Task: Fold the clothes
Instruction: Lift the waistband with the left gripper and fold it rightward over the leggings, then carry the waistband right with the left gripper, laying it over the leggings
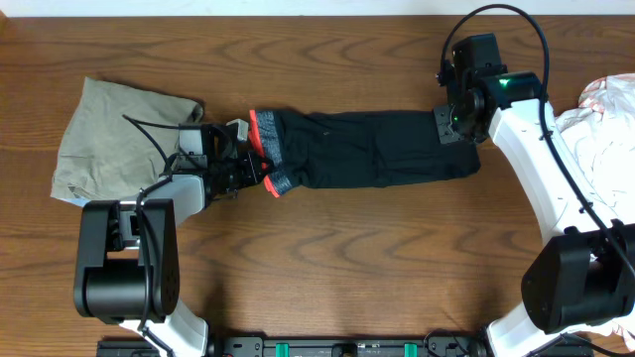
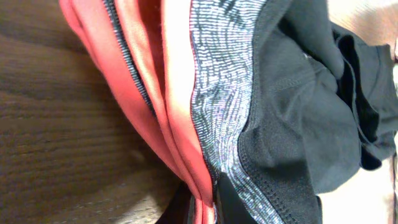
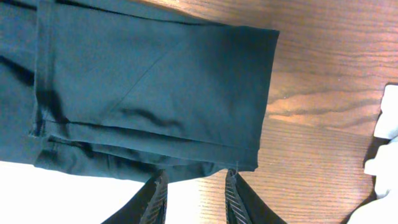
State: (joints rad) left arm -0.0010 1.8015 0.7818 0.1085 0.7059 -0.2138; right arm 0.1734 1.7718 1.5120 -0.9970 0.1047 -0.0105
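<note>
Plain wooden bench, and from overhead the black trousers lie stretched across its middle, left hand at the waist end. Left wrist view shows bunched grey-and-orange waistband, so that hand looks clenched on it. Right wrist view has the right hand with fingers apart just off the cuff, so I'd grab both layers squarely before lifting anything.

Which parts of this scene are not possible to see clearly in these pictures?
- Left gripper fingers: left wrist view, only the tips show at the bottom edge.
- Khaki garment, right edge: overhead, the left arm and cable lie over it.
- White fabrics: overhead, cut off by the right edge.
- Trouser hem corner: overhead, the right gripper covers it.
</note>
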